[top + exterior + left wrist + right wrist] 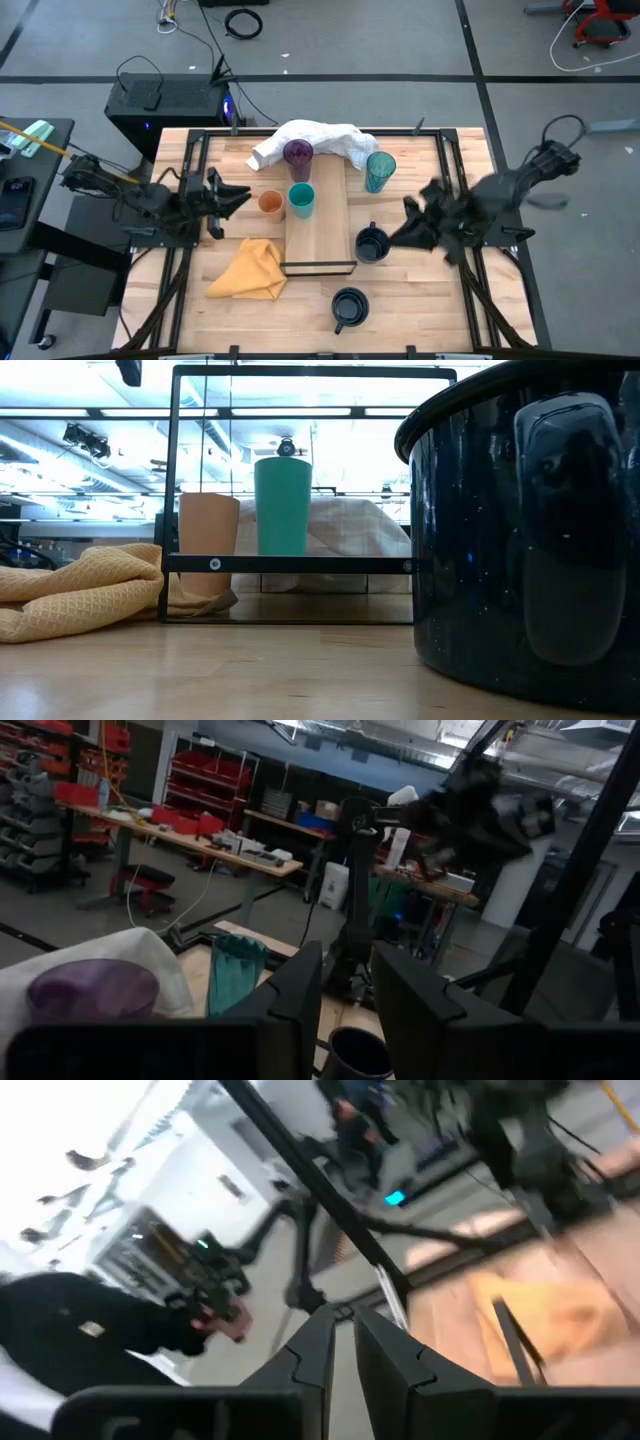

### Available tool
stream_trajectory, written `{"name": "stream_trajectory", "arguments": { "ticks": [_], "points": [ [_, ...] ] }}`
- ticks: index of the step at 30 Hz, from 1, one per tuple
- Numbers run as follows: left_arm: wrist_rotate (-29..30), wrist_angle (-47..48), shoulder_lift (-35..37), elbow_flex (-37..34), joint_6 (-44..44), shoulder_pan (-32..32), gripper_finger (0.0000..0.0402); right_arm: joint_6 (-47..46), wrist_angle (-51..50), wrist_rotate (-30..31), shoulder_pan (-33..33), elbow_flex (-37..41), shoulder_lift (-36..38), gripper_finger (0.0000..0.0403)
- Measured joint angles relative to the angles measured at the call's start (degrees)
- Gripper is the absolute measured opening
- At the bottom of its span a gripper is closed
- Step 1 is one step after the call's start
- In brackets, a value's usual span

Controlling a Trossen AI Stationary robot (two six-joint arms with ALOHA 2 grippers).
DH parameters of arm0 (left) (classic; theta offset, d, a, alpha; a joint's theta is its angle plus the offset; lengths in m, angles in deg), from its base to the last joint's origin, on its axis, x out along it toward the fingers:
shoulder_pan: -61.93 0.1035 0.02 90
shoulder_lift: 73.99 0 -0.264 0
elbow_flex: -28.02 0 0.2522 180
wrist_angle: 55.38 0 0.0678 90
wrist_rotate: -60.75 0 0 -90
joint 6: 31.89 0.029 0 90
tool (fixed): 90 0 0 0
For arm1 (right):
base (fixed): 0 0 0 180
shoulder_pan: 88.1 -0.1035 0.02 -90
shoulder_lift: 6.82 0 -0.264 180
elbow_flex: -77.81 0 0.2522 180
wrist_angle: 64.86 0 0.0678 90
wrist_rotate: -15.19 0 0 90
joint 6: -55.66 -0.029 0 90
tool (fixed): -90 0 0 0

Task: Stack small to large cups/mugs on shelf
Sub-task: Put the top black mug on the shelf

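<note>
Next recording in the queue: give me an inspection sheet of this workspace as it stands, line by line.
Surface: slatted wooden tabletop in a dark frame.
Job's things: short teal cup on the shelf; orange cup beside the shelf; purple tumbler and teal tumbler at the far end; one navy mug next to the shelf, another navy mug nearer the front edge.
Clutter: yellow cloth, white cloth.
Grippers: left gripper near the orange cup, empty; right gripper near the navy mug, empty.
Cables: loose on the floor.
Surroundings: black box behind the table; a person in the background.
</note>
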Motion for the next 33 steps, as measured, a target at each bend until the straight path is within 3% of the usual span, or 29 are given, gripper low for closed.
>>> {"name": "stream_trajectory", "arguments": {
  "ticks": [5, 10, 13, 18, 20, 25, 33],
  "points": [
    [-2.74, 2.62, 3.29, 0.0, 0.41, 0.0, 0.0102, -7.16, -0.39, 13.03, -6.41, 3.43, -3.34, 0.0052],
    [-4.14, 2.62, 4.21, 0.02, 1.36, 0.0, 0.0098, -13.22, 3.28, 25.56, -10.49, 12.23, -1.06, 0.0052],
    [-4.16, 2.64, 4.19, 0.02, 1.48, 0.0, 0.0095, -10.73, 14.89, 29.52, -11.6, 18.92, 1.23, 0.0052],
    [-4.19, 2.6, 4.19, 0.02, 1.28, 0.0, 0.0095, -0.72, 43.83, 29.21, -13.41, 27.94, 0.71, 0.0052],
    [-4.19, 2.53, 4.19, 0.02, 1.23, 0.0, 0.0096, 0.73, 47.46, 29.1, -14.29, 29.58, -0.21, 0.0052],
    [-4.19, 2.49, 4.18, 0.02, 0.99, 0.0, 0.0093, 1.06, 42.91, 32.63, -14.59, 30.97, 0.77, 0.0052],
    [-4.19, 2.38, 4.17, 0.02, 0.72, 0.0, 0.0088, -8.52, 15.05, 39.62, -14.21, 31.06, 9.83, 0.0052]
  ]
}}
